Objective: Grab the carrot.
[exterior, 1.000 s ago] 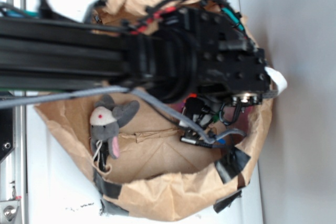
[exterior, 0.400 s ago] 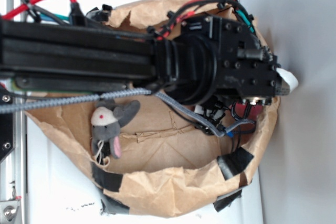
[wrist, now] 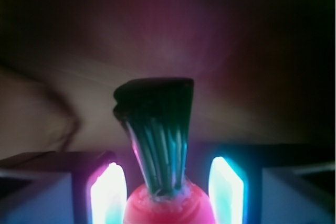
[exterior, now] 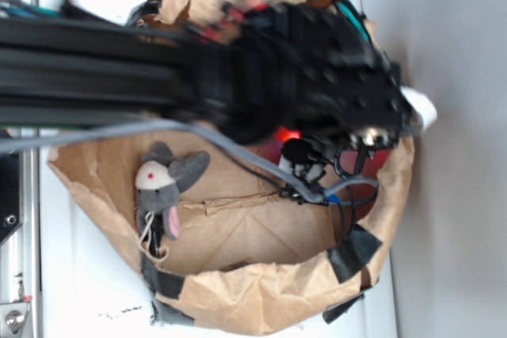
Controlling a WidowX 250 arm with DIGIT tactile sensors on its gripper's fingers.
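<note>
The carrot [wrist: 168,205] fills the bottom middle of the wrist view, its orange body between the two lit pads [wrist: 107,195] and its dark green flared stem [wrist: 157,135] pointing away from the camera. Both pads touch the carrot's sides, so my gripper [wrist: 168,163] is shut on it. In the exterior view the black arm covers a large part of the scene. Only a small orange glow of the carrot [exterior: 283,134] shows beside the gripper [exterior: 303,157], inside the brown paper bag [exterior: 261,294].
A grey plush mouse [exterior: 158,187] lies in the left part of the bag. Black tape patches [exterior: 352,249] sit on the bag's right rim. Something dark red [exterior: 382,160] shows at the bag's right wall. Loose cables [exterior: 317,191] hang under the wrist.
The arm rose and shifted right about half a second ago. It has now swung back left, blurred with motion, and an orange glow has appeared under the wrist.
</note>
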